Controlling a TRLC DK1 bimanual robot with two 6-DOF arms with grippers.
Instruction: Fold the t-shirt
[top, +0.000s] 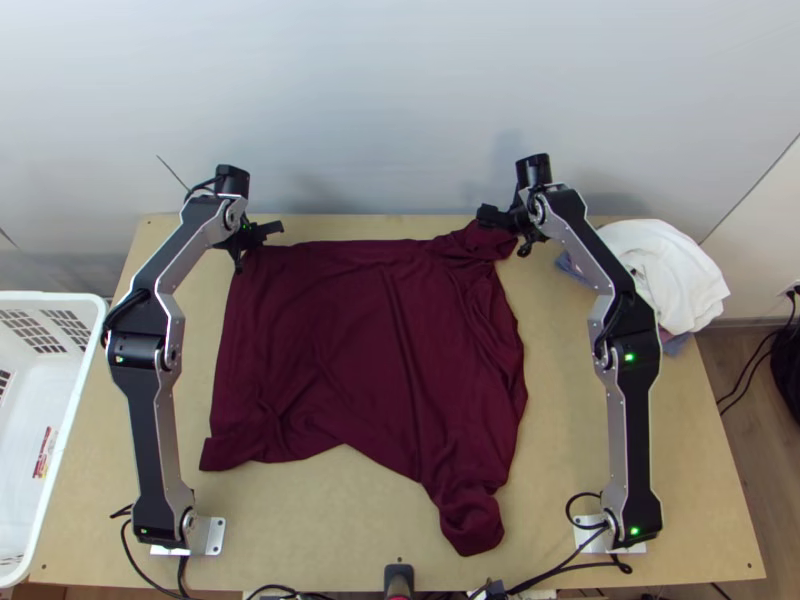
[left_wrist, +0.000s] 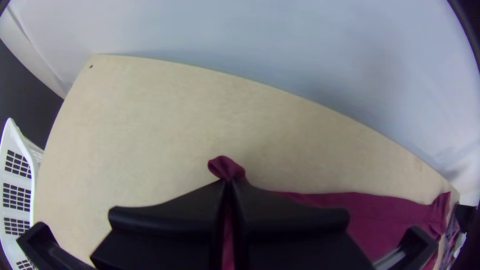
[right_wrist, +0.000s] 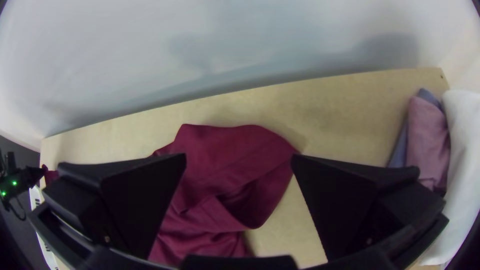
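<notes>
The dark red t-shirt (top: 350, 340) lay mostly spread but wrinkled across the middle of the wooden table (top: 330, 520), its far right part rumpled and a bunched flap reaching toward the near edge. At its far left corner the left gripper (top: 243, 245) pinched a bit of the fabric, while the right gripper (top: 505, 232) stood spread over the far right part. Beyond, a white cloth (top: 665, 270) sat heaped on the right and a white basket (top: 75, 400) on the left.
</notes>
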